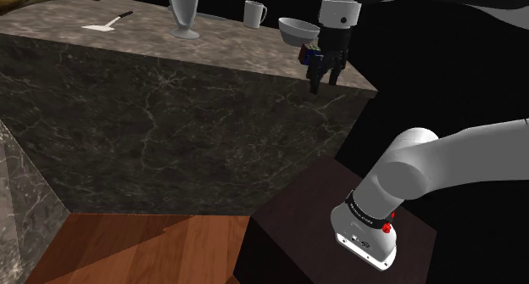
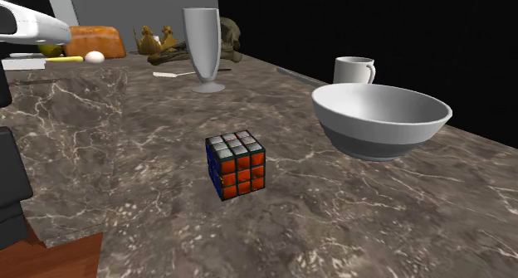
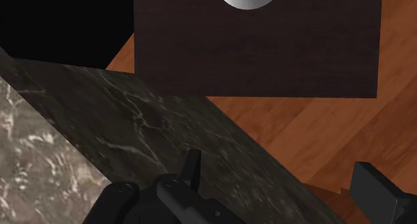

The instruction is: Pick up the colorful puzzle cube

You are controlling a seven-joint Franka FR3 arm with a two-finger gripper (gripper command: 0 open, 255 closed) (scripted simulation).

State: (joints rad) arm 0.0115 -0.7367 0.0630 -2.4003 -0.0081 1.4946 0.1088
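in the shoulder view, the all-black two-finger end effector point(image 1: 326, 77) is hanging fingers-down at the corner of the dark, pale-veined marble-patterned worktop point(image 1: 169, 121), right at its edge. the small multi-coloured puzzle cube point(image 1: 305, 54) is sitting on the worktop just beside it. it is peeking out on the shoulder view's left of the fingers, on the side toward the wide white bowl point(image 1: 297, 28). further along the worktop are standing a white mug point(image 1: 254, 13) and a tall grey footed glass point(image 1: 184, 11), and a white spatula with a dark handle point(image 1: 106, 23) is lying flat. that is one of each, and one cube. the dark brown box stand point(image 1: 297, 223) is sitting on a wooden floor below.

in the second exterior view, the puzzle cube point(image 2: 237, 164) is resting flat on bare worktop, apart from the bowl. it is showing a whitish top face, an orange-red side and a blue side, with one upright edge turned toward this camera. being a cube, it is offering no long axis, only two pairs of flat sides.

in the wrist view, the end effector point(image 3: 277, 159) is looking past the worktop's edge to the floor and stand. its fingers are spread wide with nothing between them. by my judgement, the coming move is turning on a shift inward from the edge, toward the bowl's side, until the fingers are straddling two opposite faces.
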